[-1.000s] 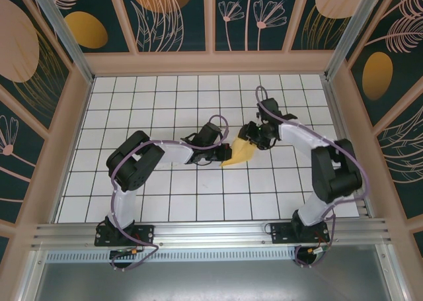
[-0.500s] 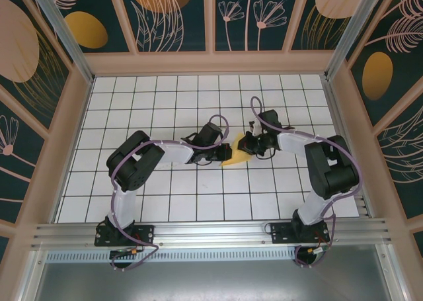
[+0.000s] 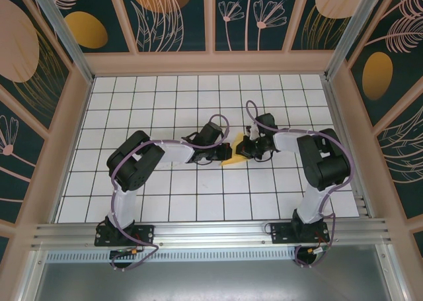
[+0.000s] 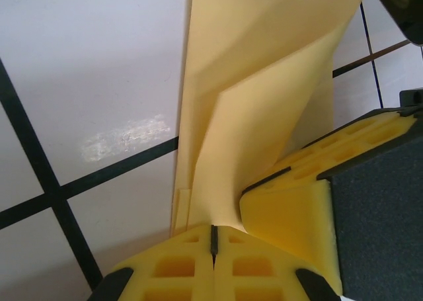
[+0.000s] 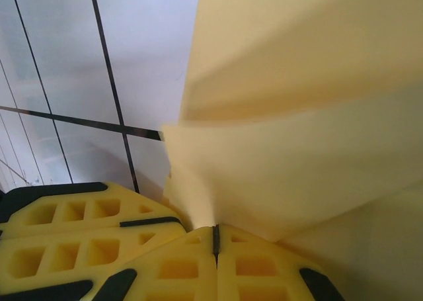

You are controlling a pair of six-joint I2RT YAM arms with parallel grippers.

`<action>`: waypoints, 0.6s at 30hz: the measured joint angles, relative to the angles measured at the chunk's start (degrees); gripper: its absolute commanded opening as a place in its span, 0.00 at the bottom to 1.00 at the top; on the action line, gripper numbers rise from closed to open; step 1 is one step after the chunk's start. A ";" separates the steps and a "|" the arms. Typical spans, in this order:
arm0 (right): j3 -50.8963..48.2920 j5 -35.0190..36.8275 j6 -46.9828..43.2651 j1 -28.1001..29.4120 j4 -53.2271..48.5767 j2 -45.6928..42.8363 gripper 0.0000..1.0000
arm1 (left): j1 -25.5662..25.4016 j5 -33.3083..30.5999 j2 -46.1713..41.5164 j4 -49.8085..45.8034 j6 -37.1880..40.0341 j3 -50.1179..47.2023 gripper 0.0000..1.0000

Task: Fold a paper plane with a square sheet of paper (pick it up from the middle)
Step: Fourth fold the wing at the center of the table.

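From above, I see the folded yellow paper [image 3: 236, 157] lying mid-bench [image 3: 165, 202], bridged between my left end effector [image 3: 222, 154] and right end effector [image 3: 246, 148]. The left wrist view shows its fingers clamped on the paper's edge (creases read clearly here). The right wrist view shows that end effector pinching the layered folds.

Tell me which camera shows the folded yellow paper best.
Left wrist view: the paper is sharp, its folded layers and edges clear, pinched in the left claw. In the top view it is a small yellow wedge between the arms, partly covered. The right wrist view has it very close and blurred, clamped in the right claw.
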 measured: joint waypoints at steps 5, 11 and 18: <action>0.02 0.02 0.04 0.02 0.00 -0.20 0.00 | 0.00 0.00 0.00 0.00 0.00 0.00 0.00; 0.37 -0.20 0.11 0.00 0.39 -1.05 0.00 | 0.00 0.00 0.00 0.02 0.00 0.00 0.00; 0.50 2.25 0.31 -0.11 0.37 -0.22 0.00 | 0.00 0.00 0.00 0.02 0.02 0.00 0.00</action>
